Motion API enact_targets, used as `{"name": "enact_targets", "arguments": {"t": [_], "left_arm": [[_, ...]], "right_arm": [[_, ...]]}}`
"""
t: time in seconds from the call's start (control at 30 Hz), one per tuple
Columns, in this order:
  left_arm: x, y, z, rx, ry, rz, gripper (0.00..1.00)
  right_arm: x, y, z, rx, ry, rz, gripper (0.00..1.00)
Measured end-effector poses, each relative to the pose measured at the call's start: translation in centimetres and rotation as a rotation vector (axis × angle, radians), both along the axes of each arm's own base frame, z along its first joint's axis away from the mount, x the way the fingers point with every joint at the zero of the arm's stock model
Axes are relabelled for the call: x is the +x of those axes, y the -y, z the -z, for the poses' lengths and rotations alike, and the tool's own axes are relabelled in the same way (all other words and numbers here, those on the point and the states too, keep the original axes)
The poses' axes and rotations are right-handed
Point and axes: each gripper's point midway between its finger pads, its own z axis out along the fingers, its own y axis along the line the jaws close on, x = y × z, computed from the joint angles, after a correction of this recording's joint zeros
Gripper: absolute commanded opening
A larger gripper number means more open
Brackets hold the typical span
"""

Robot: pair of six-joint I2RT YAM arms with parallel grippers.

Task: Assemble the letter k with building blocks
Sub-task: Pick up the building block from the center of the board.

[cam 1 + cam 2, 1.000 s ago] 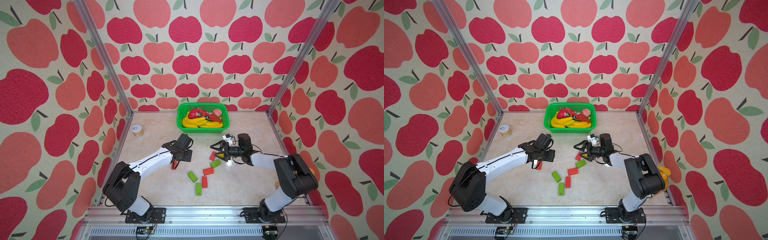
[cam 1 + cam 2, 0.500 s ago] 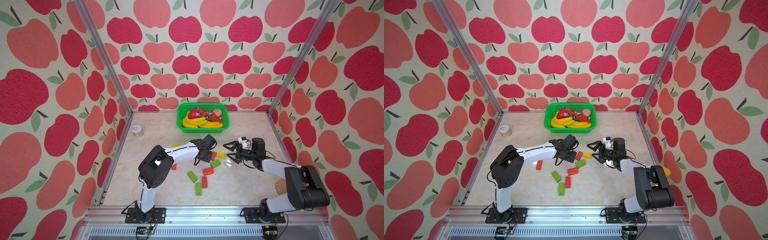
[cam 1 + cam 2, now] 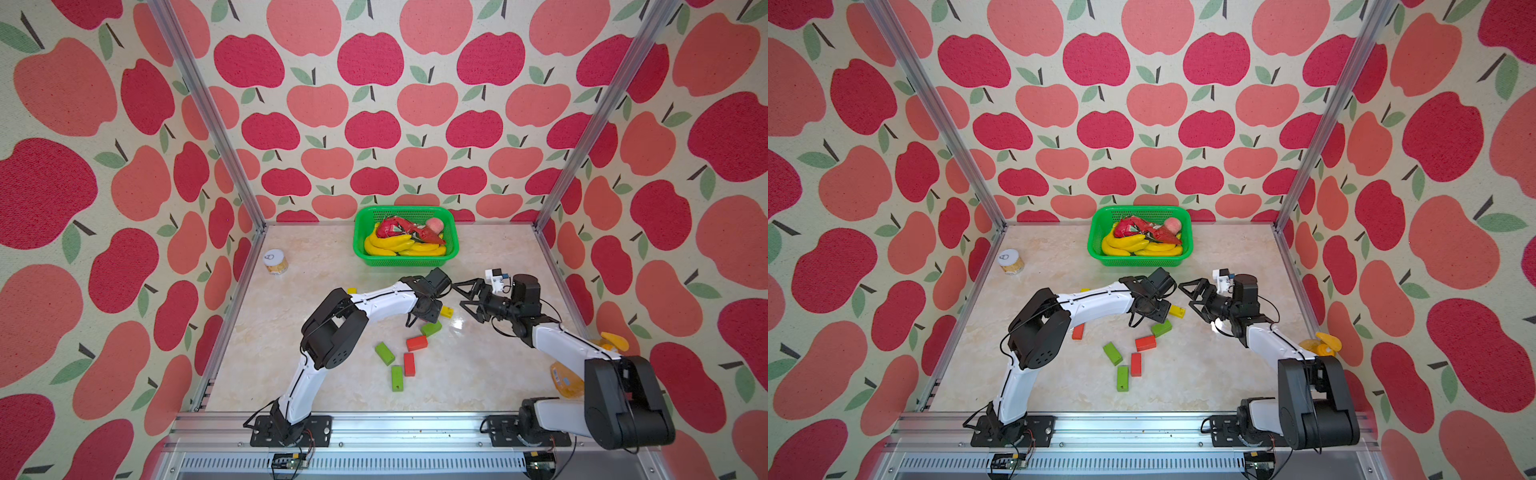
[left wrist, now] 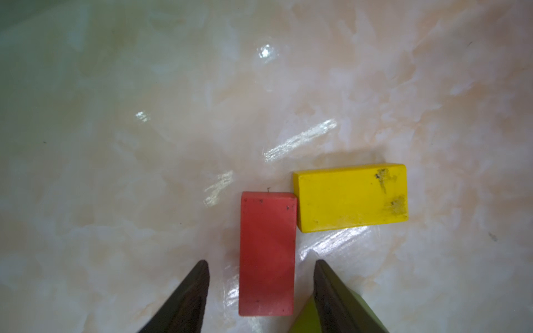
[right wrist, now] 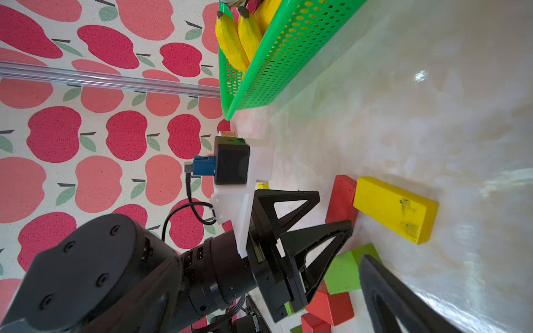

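Since a second ago my left gripper has swung in over the red block, jaws part open and empty, straddling its narrow width, its long side touching the yellow block near the far end; the right gripper gapes empty nearby.

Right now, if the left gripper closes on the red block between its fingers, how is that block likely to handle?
The red block looks rigid, flat-faced and sharp-edged, so it probably won't flex or roll. Lying flat on the glossy table, it would likely slide rather than tip. The yellow block seems to touch it, so it may get nudged.
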Motion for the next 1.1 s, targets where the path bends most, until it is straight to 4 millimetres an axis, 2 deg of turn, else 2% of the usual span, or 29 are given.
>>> {"name": "enact_targets", "arguments": {"t": [0.33, 0.47, 0.7, 0.83, 1.1], "left_arm": [[-1.0, 0.3, 1.2, 0.036, -0.032, 0.007, 0.59], [-1.1, 0.0, 1.3, 0.048, -0.039, 0.002, 0.45], [-0.6, -0.9, 1.5, 0.068, -0.034, -0.02, 0.35], [-0.1, -2.1, 1.6, 0.071, -0.032, -0.042, 0.31], [0.4, -7.1, 1.6, 0.093, -0.038, -0.086, 0.3]], "right_arm": [[0.0, -0.1, 1.0, 0.002, -0.032, -0.009, 0.99], [0.1, -0.2, 1.2, 0.003, -0.037, -0.01, 0.99], [0.2, -0.3, 1.2, 0.011, -0.035, -0.017, 0.99], [0.2, -0.3, 1.3, 0.011, -0.037, -0.018, 0.99], [0.3, -0.6, 2.2, 0.014, -0.062, -0.025, 0.99]]}}
